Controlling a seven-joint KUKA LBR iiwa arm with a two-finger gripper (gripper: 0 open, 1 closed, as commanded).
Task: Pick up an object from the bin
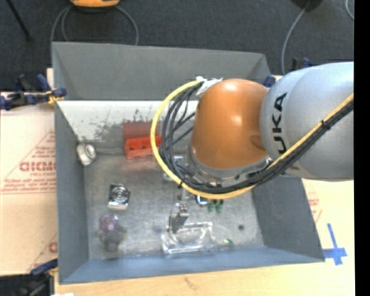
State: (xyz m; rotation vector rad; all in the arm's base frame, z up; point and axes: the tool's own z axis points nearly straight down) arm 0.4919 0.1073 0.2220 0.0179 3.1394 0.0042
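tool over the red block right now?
No, the tool hangs over the clear plastic piece at the front of the bin, while the red block lies apart by the back wall.

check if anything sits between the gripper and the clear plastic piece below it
Nothing visible does. The gripper is right over the clear plastic piece by the near wall; the purple thing lies apart at left.

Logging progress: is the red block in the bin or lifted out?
In the bin: the red block rests on its floor against the back wall.
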